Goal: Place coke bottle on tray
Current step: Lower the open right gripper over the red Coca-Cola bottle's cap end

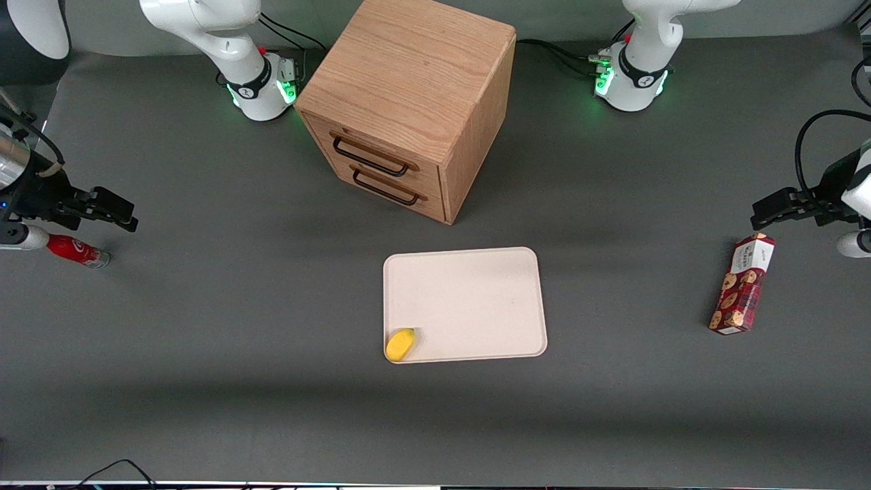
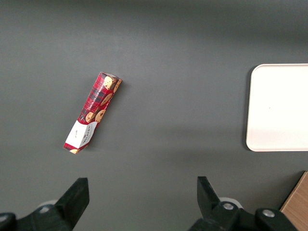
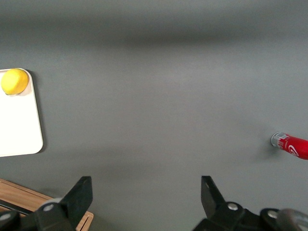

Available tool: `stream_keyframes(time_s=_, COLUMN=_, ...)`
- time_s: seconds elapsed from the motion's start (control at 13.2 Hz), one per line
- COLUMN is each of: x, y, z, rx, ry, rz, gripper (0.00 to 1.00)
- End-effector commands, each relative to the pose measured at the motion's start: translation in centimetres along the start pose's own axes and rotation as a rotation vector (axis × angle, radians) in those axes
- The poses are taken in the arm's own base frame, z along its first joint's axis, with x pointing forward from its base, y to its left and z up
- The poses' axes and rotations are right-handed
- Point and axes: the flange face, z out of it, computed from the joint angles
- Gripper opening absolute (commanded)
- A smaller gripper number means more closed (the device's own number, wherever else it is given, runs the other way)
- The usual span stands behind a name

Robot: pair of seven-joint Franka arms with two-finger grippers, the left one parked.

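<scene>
I see the small red-labelled coke bottle [image 1: 76,251] lying on its side on the dark grey surface [image 1: 238,306] at the working arm's end, its long axis running sideways along the table with the clear base toward the flat cream-white rectangular tray [image 1: 469,299]. That tray holds only a small yellow rounded object [image 1: 400,344] in its near corner. My black two-finger gripper [image 1: 116,212] hangs high above the table, off to the side of the bottle, fingers spread wide, gripping nothing.
</scene>
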Motion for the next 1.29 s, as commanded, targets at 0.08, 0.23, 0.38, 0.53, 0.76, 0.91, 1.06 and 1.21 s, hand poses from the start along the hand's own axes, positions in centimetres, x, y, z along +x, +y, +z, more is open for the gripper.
stream_keyframes(time_s=0.08, x=-0.1, y=-0.3, z=0.0, rx=0.013, ry=0.006, rz=-0.041, gripper=1.00)
stream_keyframes(time_s=0.23, x=0.0, y=-0.1, z=0.2, rx=0.009, ry=0.000, rz=-0.037, gripper=1.00)
stream_keyframes(time_s=0.38, x=-0.2, y=3.3, z=1.1, rx=-0.001, ry=-0.045, rz=0.017, gripper=1.00)
stream_keyframes(time_s=0.53, x=0.0, y=9.2, z=2.2, rx=0.001, ry=-0.067, rz=0.031, gripper=1.00)
stream_keyframes(time_s=0.76, x=0.5, y=18.7, z=5.5, rx=0.000, ry=-0.074, rz=-0.026, gripper=1.00)
stream_keyframes(time_s=0.91, x=0.4, y=25.8, z=8.5, rx=-0.003, ry=-0.064, rz=-0.077, gripper=1.00)
stream_keyframes(time_s=1.06, x=-0.1, y=30.5, z=12.7, rx=-0.009, ry=-0.045, rz=-0.097, gripper=1.00)
stream_keyframes(time_s=1.21, x=-1.4, y=33.0, z=16.6, rx=-0.036, ry=-0.015, rz=-0.127, gripper=1.00)
